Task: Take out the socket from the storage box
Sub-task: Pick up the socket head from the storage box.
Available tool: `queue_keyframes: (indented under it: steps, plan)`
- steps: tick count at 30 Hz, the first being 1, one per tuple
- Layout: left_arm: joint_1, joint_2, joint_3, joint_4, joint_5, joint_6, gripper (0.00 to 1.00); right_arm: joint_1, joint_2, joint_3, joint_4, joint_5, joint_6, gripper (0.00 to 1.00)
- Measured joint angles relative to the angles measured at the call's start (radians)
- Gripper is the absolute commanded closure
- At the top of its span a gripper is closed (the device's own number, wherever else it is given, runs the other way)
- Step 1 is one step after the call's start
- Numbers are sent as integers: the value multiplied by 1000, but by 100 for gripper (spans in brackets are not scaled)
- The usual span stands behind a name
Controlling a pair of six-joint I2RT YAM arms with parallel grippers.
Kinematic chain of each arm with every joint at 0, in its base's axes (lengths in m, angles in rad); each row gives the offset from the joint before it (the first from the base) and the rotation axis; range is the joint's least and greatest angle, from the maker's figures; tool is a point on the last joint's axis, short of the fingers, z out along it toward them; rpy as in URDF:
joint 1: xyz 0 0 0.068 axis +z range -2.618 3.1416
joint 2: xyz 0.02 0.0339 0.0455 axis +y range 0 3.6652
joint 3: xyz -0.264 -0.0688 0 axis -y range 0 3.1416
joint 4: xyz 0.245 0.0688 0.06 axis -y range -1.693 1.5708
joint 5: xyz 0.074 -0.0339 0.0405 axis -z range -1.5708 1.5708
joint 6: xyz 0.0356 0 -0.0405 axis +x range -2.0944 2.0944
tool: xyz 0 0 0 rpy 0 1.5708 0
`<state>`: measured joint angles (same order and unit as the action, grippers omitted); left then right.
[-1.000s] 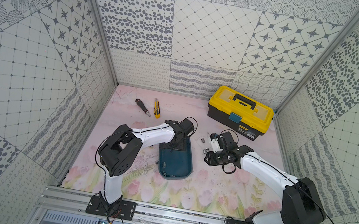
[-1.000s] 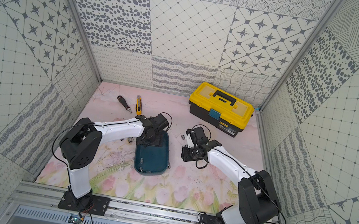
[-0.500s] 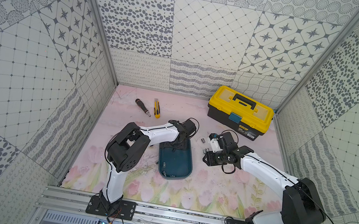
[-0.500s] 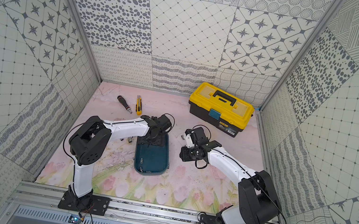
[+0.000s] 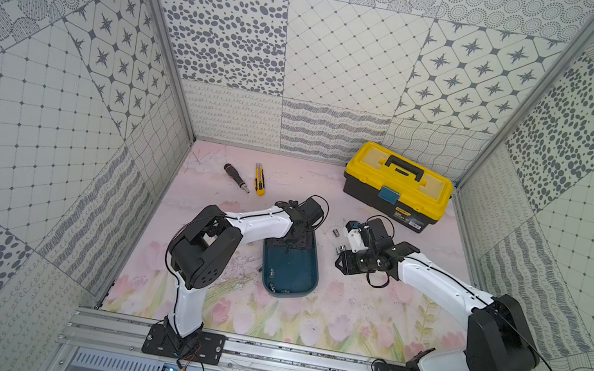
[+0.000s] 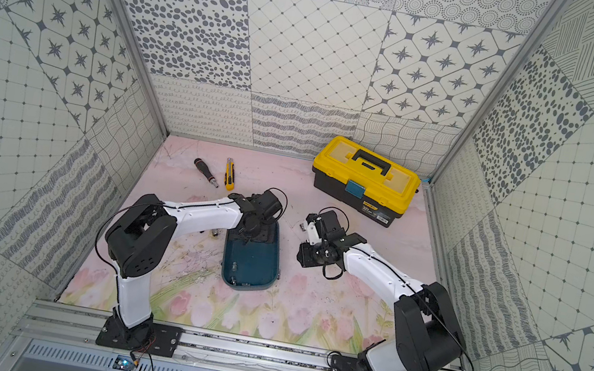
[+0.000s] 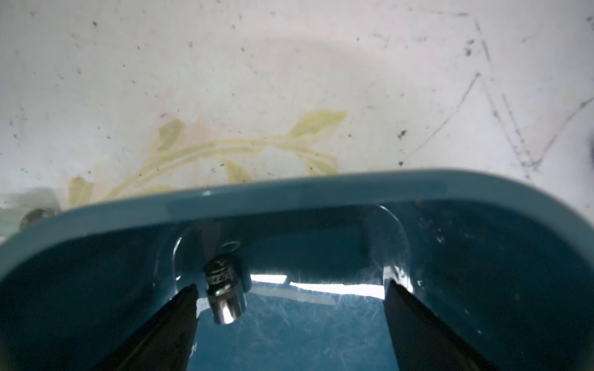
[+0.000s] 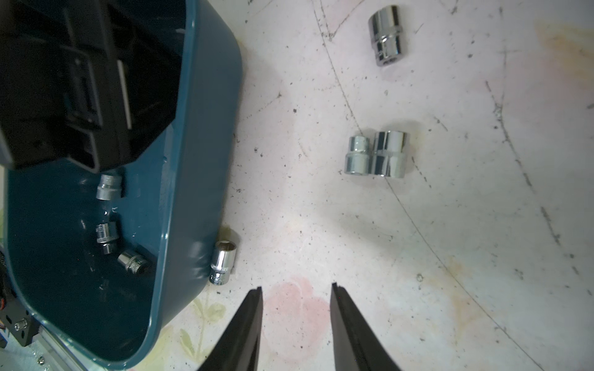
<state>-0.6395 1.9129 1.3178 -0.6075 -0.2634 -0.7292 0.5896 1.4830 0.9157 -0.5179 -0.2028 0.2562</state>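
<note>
Rail: The front rail (image 5: 297, 362) carries both my arm bases.
Right pincer: My right pincer (image 8: 295, 287) hangs over bare surface (image 8: 450, 257), tips apart, nothing between.
Left pincer: My left pincer (image 7: 289, 289) stands spread wide inside the storage box (image 7: 289, 189); a socket (image 7: 225, 295) lies on the box floor just beside one finger, unclamped.
Views: In both top views my left wrist hides that socket; the right wrist view picks out three sockets (image 8: 106, 236) loose in the box, an outside socket (image 8: 222, 261) against its wall, a touching pair (image 8: 376, 154) well apart.
Surface: Pale pink, printed with tulips, scuffed and speckled.
Tools: A screwdriver (image 5: 235, 178) and utility knife (image 5: 259, 184) lie side by side towards the back.
Toolbox: A yellow-lidded toolbox (image 5: 399, 184) sits shut at the back; its front sticker is too small to read.
Room: Grey-patterned panels (image 5: 350, 59) wall three sides.
Writing: Stamped marks on the socket are blurred.
</note>
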Motion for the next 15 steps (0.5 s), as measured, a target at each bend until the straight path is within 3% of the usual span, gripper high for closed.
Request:
queue_keyframes:
  steps: [15]
  plan:
    - [25, 44, 15, -3, -12, -15, 44, 0, -9, -21, 12, -3, 1, 60]
